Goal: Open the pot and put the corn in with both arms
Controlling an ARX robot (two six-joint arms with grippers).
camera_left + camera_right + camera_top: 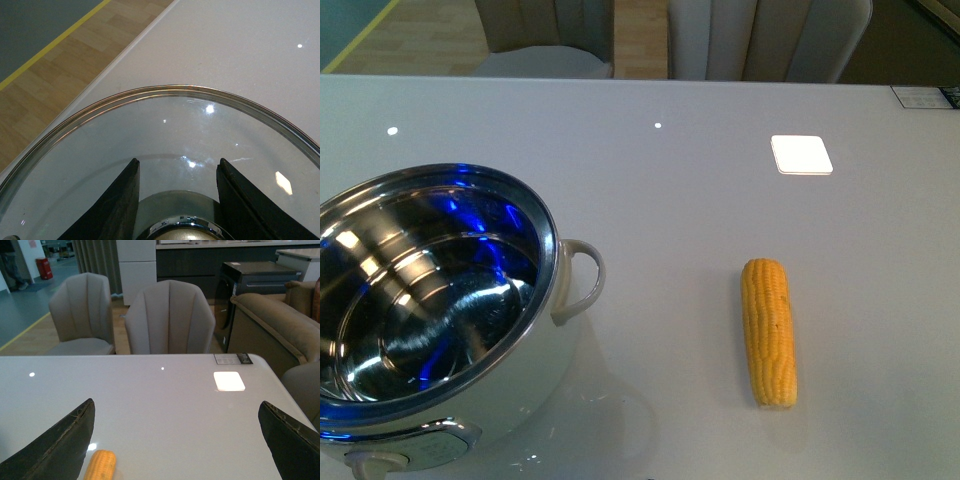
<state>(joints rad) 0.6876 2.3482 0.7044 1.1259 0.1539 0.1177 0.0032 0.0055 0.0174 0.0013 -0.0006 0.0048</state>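
glass lid (pixel 170 125) gripped at the knob (pixel 182 231) in my left claw (pixel 178 162). right claw (pixel 176 404) spread wide; corn (pixel 100 465) lies on desk (pixel 150 390) just under it, near one finger. pot (pixel 552 250) uncovered, well apart from corn.

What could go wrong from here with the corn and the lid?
The left gripper holds the glass lid only by its knob, so it might slip or tilt. The corn is round and lies on a glossy table; it may roll as the open right gripper closes. The pot stands well to the corn's left, a long carry.
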